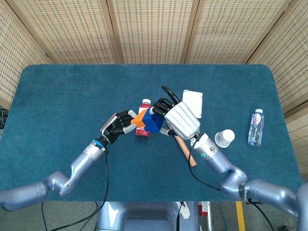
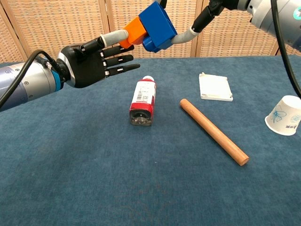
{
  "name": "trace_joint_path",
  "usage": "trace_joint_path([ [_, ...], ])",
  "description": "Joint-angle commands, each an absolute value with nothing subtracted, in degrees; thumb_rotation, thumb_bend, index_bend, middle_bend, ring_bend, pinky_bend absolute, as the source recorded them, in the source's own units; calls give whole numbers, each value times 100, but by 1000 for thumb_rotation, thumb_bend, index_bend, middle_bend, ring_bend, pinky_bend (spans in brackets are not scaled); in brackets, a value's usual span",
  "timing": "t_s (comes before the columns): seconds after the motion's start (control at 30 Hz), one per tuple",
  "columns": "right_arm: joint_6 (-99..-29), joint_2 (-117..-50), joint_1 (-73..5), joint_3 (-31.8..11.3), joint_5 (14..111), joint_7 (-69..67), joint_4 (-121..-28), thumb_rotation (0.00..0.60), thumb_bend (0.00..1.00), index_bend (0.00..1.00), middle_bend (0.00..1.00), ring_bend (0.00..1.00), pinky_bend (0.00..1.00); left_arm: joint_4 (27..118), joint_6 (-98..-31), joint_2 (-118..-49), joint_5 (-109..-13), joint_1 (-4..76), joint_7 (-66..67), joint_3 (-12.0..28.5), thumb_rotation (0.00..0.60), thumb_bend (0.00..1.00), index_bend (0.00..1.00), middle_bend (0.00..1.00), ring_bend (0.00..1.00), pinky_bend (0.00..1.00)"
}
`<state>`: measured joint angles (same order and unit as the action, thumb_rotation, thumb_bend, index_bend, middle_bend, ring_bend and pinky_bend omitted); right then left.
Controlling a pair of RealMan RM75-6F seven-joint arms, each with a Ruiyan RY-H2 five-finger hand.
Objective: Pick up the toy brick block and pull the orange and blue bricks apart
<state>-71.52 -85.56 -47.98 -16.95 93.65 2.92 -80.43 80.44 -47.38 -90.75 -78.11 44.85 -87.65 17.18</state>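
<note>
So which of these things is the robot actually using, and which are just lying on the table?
Using:
- orange brick, joined to the blue brick, held up in the air
- left hand, holding the orange end
- right hand, holding the blue end

Just lying about:
- red bottle
- wooden stick
- white pad
- paper cup
- water bottle

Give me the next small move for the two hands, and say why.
Probably pull the two hands apart: the left thumb and index finger pinch the orange brick, the other fingers are spread, while the right hand holds the blue brick, and the two are joined.
</note>
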Motion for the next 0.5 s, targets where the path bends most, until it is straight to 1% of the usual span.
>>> trace_joint_path([
  [0.03,-7210,-8589,-4801,-1661,9407,230,-7984,600,97,492,519,330,30,8050,-4742,-9066,-7829,4482,-8786,1719,600,483,649,558,498,134],
  [0.13,-7257,-8594,-4809,-1631,9442,195,-7946,600,161,527,530,341,33,8058,-4744,-9060,-7846,4482,-8792,1722,600,483,649,558,498,134],
  [0.3,-7333,-8587,-4811,-1602,9472,132,-7917,600,264,555,544,349,35,8079,-4746,-9045,-7861,4482,-8768,1720,600,482,649,558,498,132],
  [0.5,-7443,-8450,-4792,-1554,9549,45,-7850,600,274,563,550,354,35,8055,-4756,-8941,-7855,4441,-8729,1719,600,483,649,558,498,130],
])
